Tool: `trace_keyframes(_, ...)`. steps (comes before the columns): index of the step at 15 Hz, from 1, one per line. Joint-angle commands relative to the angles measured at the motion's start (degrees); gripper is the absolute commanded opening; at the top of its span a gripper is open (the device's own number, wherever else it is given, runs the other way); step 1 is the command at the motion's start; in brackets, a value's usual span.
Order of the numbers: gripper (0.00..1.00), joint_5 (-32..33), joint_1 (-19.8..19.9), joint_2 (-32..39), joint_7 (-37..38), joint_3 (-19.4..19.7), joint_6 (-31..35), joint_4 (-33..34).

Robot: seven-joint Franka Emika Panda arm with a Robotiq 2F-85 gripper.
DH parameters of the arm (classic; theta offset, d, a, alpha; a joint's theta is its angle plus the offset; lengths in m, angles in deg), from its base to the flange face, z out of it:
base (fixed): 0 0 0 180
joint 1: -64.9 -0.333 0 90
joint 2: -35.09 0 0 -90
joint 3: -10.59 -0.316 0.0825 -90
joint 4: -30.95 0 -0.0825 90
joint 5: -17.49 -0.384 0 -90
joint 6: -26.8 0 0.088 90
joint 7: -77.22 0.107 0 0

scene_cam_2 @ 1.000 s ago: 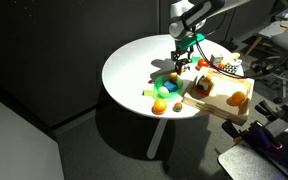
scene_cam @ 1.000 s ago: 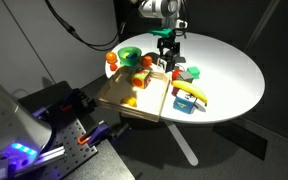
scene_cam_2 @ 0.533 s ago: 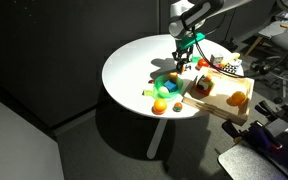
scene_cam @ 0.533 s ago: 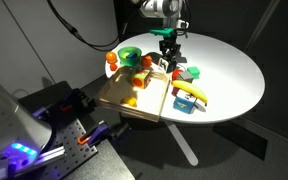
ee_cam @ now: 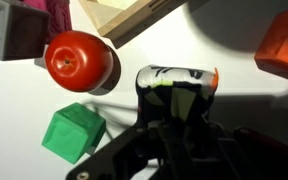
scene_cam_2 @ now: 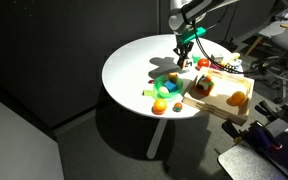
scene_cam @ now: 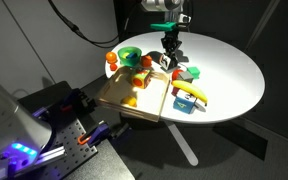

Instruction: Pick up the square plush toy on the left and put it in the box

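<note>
The square plush toy (ee_cam: pixel 174 75), a small black-and-white cube with an orange edge, is held above the white table. My gripper (ee_cam: pixel 174 97) comes in from the bottom of the wrist view, and its dark fingers are pressed against the toy's two sides, shut on it. In both exterior views the gripper (scene_cam: pixel 170 57) (scene_cam_2: pixel 184 56) points straight down at the toy (scene_cam: pixel 170 64) near the table's middle. The box (scene_cam: pixel 129 95) (scene_cam_2: pixel 224 92), a shallow light wooden tray, lies at the table's edge close by. One of its corners (ee_cam: pixel 124 15) shows at the top of the wrist view.
A red round toy (ee_cam: pixel 79 60) and a green block (ee_cam: pixel 72 130) lie left of the plush. An orange-red block (ee_cam: pixel 284 45) lies to its right. A green bowl (scene_cam: pixel 130 54), a red and green toy (scene_cam: pixel 187 73) and a yellow toy (scene_cam: pixel 189 94) crowd around the box.
The jaws have closed from wide open onto the plush toy. The arm has stayed over the same spot.
</note>
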Motion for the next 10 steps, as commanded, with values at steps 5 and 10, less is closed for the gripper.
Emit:
trace_keyframes(5,0.05,3.2,-0.3,-6.5,-0.2,-0.3,-4.7,-2.9)
trace_keyframes(10,0.06,3.7,0.2,-10.7,-1.4,-0.8,-6.3,-6.2)
